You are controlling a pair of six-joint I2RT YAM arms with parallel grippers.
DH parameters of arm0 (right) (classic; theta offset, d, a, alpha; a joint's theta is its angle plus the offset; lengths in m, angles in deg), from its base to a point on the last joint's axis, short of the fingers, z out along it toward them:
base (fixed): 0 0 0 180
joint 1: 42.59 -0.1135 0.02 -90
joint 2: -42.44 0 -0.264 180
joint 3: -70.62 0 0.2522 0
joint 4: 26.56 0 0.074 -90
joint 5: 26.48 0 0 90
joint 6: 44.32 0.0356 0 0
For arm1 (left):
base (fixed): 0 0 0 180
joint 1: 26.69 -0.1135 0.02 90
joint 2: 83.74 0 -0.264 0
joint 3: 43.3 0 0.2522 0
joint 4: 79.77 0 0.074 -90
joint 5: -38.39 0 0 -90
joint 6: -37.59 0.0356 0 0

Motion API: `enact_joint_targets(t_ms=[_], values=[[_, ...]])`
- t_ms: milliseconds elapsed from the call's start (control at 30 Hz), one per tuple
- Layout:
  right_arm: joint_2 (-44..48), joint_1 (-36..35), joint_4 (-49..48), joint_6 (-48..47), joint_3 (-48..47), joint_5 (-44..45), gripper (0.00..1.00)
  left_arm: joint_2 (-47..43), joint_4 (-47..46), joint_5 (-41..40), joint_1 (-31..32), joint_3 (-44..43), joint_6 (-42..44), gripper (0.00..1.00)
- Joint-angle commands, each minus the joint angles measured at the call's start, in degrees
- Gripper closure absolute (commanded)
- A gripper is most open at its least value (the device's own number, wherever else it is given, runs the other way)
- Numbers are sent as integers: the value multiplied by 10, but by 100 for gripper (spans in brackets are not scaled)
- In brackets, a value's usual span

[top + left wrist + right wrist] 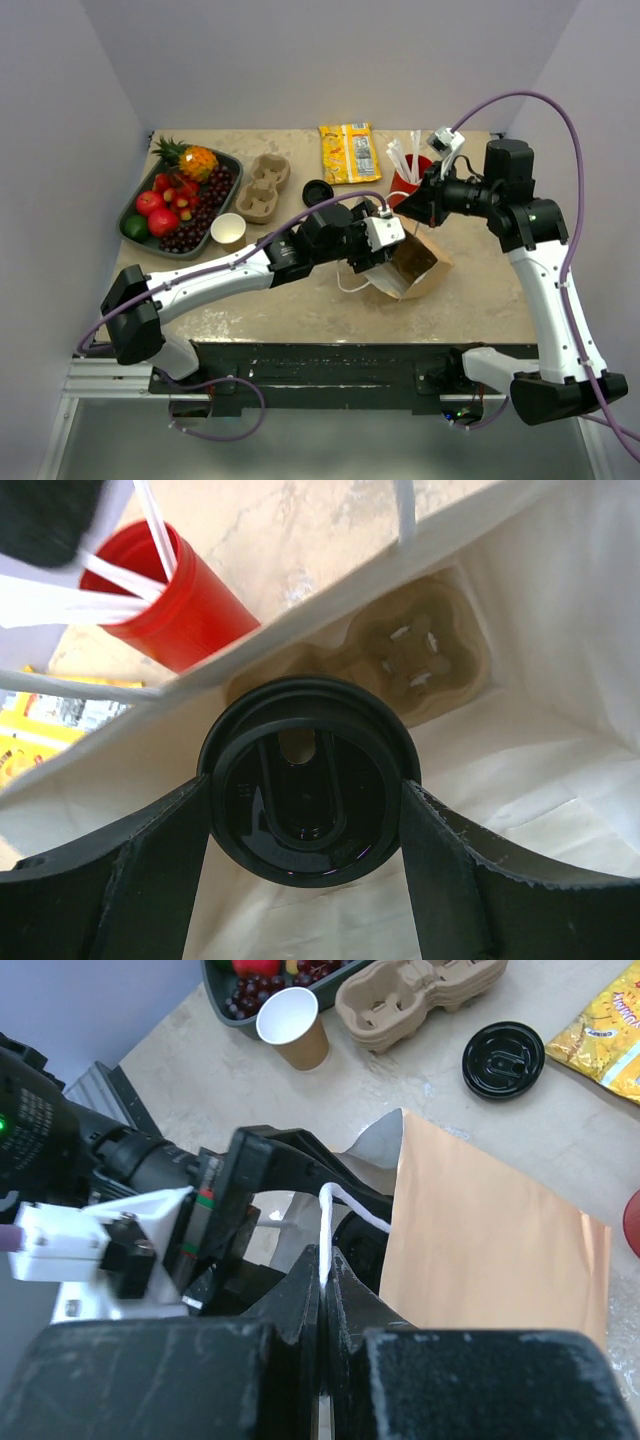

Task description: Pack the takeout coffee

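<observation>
The left end effector [305,805] stands wide, its fingers clamping the takeout coffee [300,850] at the lid rim, within the open paper bag [520,690]. A pulp carrier [420,650] lies on the bag's floor beyond the cup. The right end effector [325,1282] is pinched closed on the bag's white handle [326,1222]. On the counter [480,300], from above, a red cup [410,178] of white utensils stands at the bag's 12 o'clock, a loose black lid [318,192] at 10 o'clock, a lidless paper cup [228,228] at 9 o'clock
</observation>
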Motion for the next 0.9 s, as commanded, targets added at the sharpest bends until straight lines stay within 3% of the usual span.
enact_joint_targets(t_ms=[0,167,467,867], values=[[15,0,-3,14,-11,12,100,11,-39,-35,3,5,-26,100],[10,0,-8,11,-18,4,100,25,-82,-108,2,3,-77,100],[8,0,0,13,-19,1,100,67,-69,-98,-19,-14,-199,100],[-11,0,19,9,-33,-14,100,104,-150,-98,-27,4,-162,100]])
